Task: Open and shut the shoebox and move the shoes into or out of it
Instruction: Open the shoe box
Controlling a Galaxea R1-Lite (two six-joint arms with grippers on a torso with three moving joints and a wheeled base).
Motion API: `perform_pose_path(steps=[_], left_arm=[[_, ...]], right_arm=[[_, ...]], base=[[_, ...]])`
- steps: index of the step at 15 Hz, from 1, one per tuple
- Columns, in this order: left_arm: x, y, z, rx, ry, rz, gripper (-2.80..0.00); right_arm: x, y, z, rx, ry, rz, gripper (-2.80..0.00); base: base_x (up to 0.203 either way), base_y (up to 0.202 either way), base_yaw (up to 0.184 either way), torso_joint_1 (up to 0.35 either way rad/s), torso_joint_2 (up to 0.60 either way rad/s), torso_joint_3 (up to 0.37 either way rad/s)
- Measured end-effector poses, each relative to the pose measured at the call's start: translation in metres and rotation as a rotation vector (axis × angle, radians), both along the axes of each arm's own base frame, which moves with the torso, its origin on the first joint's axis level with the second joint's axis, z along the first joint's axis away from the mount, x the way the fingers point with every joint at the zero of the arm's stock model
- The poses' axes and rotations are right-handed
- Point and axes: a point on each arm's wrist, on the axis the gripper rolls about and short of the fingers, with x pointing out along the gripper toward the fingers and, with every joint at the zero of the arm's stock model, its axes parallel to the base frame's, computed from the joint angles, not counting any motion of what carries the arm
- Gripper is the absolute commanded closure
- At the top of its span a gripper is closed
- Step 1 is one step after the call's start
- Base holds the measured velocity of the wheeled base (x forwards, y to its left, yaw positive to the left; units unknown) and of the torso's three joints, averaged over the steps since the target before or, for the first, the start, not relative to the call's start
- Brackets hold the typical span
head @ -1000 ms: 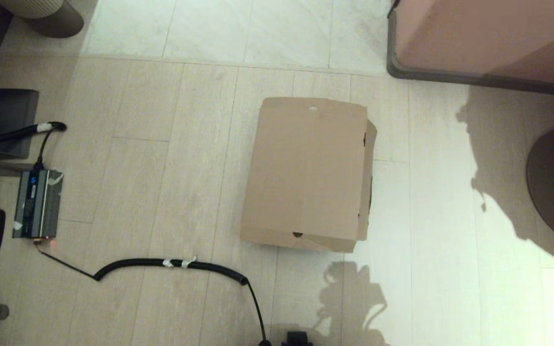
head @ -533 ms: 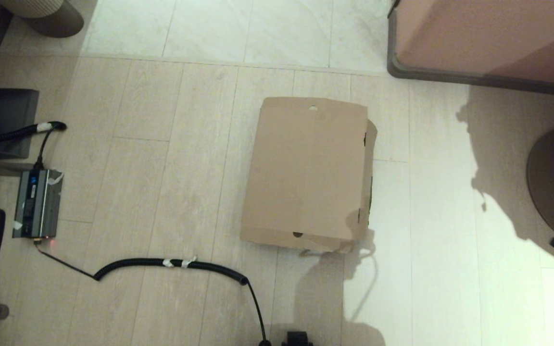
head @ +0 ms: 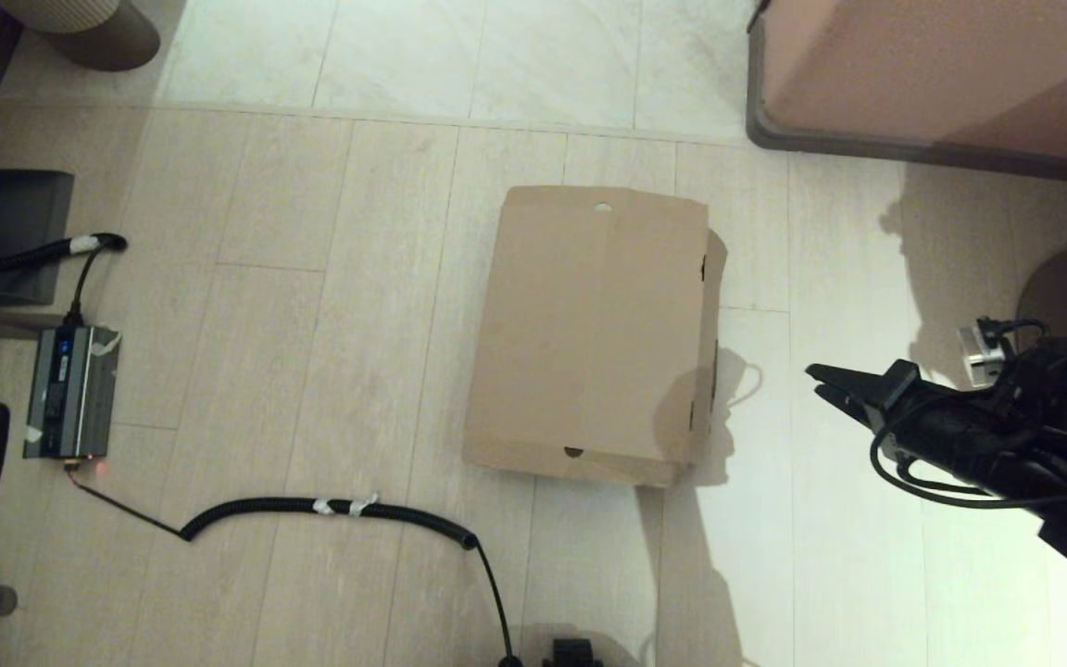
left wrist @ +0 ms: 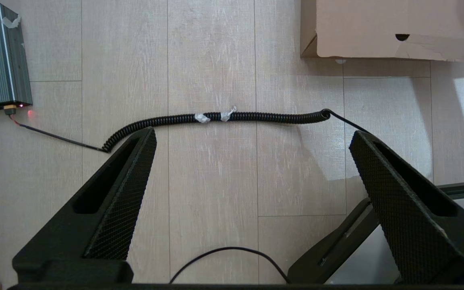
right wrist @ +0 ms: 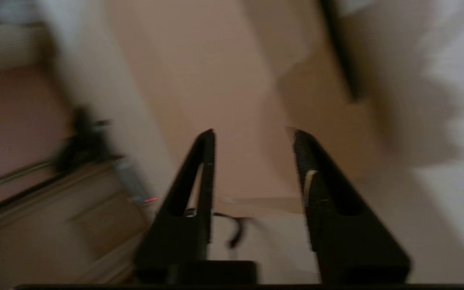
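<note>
Pale wood-look plank floor, lit hard from the near right.

Planks running away toward a band of lighter, marbled tiles at the far edge. Bright patch of light across the right-hand boards, cut by deep shadows. Pinkish-brown furniture with a dark grey base rim filling the far right corner; round dark base just near of it. Ribbed beige cylinder at the far left corner. Dark boxy shape along the left edge, grey metal power unit with a small red light near it, coiled black cable trailing across the near boards.
</note>
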Motion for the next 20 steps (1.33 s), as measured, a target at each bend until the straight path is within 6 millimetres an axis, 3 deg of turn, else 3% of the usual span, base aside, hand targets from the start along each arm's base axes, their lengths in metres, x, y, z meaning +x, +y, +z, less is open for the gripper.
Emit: perform_pose_path(steps=[5, 8, 16, 20], left_arm=[[0.000, 0.000, 0.000, 0.000, 0.000, 0.000, -2.80], [0.000, 0.000, 0.000, 0.000, 0.000, 0.000, -2.80], [0.000, 0.000, 0.000, 0.000, 0.000, 0.000, -2.80], [0.000, 0.000, 0.000, 0.000, 0.001, 0.000, -2.80]], right_arm=[[0.056, 0.000, -0.053, 0.120, -0.031, 0.132, -2.80], [0.072, -0.008, -0.076, 0.129, 0.007, 0.206, -2.80], [0.112, -0.009, -0.106, 0.126, -0.019, 0.221, -2.80], [0.135, -0.005, -0.111, 0.125, -0.073, 0.236, -2.80]], base=[[0.000, 0.000, 0.000, 0.000, 0.00, 0.000], [0.000, 0.000, 0.000, 0.000, 0.00, 0.000], [0.000, 0.000, 0.000, 0.000, 0.00, 0.000], [0.000, 0.000, 0.000, 0.000, 0.00, 0.000]])
